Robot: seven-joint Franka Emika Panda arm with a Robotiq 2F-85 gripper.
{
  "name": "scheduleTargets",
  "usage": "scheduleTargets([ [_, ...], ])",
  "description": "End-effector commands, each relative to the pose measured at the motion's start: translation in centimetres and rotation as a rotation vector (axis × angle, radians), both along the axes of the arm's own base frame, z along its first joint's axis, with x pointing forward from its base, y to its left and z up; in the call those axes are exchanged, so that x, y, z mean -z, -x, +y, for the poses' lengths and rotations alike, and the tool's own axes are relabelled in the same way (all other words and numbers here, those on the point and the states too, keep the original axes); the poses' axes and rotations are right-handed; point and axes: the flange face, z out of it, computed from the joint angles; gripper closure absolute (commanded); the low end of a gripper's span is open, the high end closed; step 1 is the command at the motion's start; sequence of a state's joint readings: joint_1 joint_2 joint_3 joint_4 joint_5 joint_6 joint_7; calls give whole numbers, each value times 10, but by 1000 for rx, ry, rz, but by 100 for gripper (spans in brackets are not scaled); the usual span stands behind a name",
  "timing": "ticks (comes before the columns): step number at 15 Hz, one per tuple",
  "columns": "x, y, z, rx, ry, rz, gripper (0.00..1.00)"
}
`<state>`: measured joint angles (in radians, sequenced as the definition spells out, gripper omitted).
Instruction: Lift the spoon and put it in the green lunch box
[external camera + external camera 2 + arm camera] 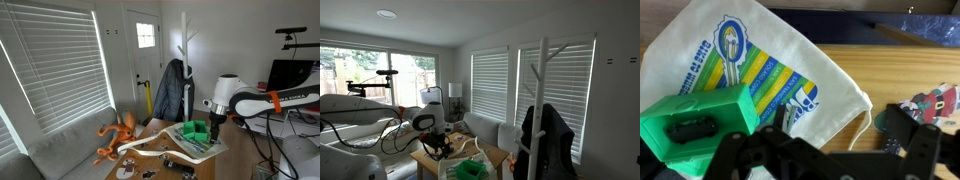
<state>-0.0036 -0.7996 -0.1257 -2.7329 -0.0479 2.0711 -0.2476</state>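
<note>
The green lunch box [702, 118] sits on a white printed drawstring bag [790, 60] at the left of the wrist view. A dark elongated object [692, 128] lies inside the box; I cannot tell whether it is the spoon. The box also shows in both exterior views [200, 130] [470, 170]. My gripper [825, 150] hovers just beside and above the box, with its black fingers spread apart and nothing between them. It also shows in both exterior views [213, 110] [438, 142].
The wooden table [890, 65] also carries a Santa-patterned item [938, 102] near my right finger. An orange octopus toy [120, 130] lies on the sofa beside the table, with black items [180, 161] near the table's front. A coat rack [185, 60] stands behind.
</note>
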Motion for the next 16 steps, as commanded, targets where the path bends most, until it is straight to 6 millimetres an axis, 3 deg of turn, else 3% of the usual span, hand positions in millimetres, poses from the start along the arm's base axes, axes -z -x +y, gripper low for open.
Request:
scheduleTargets([
  [1,-10,-21,-34,-172,-44,-1,0],
  [4,-6,-40,-57,-269,-82,7,0],
  [7,-8,-57,-71,-130,-100,10,0],
  [8,-4,-40,-65,-191,-82,0,0],
  [11,-5,-53,-70,-153,-84,12,0],
  [16,5,-73,-52,-76,-177,-13,0],
])
